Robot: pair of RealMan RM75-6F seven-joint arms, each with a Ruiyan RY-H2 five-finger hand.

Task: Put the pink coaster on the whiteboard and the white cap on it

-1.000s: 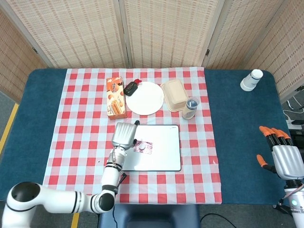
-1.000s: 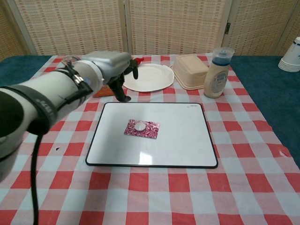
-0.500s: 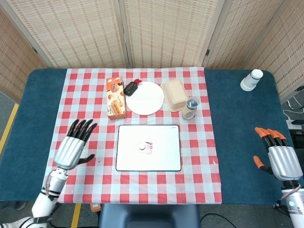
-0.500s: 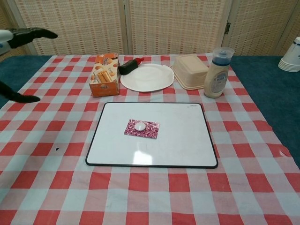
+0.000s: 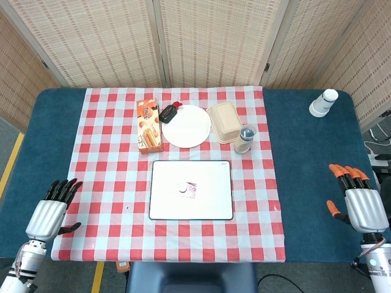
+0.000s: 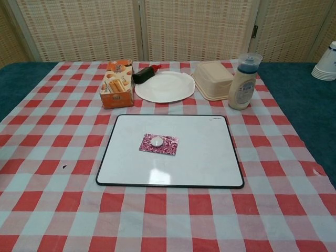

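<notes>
The whiteboard (image 6: 199, 157) (image 5: 211, 201) lies flat in the middle of the checked cloth. A shiny pink coaster (image 6: 167, 147) (image 5: 192, 189) lies on it, left of centre. On the coaster's left part sits the small round white cap (image 6: 157, 140) (image 5: 182, 189). My left hand (image 5: 49, 213) is open at the near left edge of the table, fingers apart, holding nothing. My right hand (image 5: 360, 204) is open at the near right edge, also holding nothing. Neither hand appears in the chest view.
Behind the whiteboard stand an orange snack box (image 6: 116, 83), a white plate (image 6: 165, 86) with a dark red-capped bottle (image 6: 145, 74) at its rim, a beige lidded container (image 6: 212, 79) and a blue-capped bottle (image 6: 242, 83). White paper cups (image 5: 323, 102) stand far right.
My left hand drew back from the whiteboard, where it was beside the coaster and cap, to the near left table edge. Coaster and cap stayed put. The right hand barely moved.
</notes>
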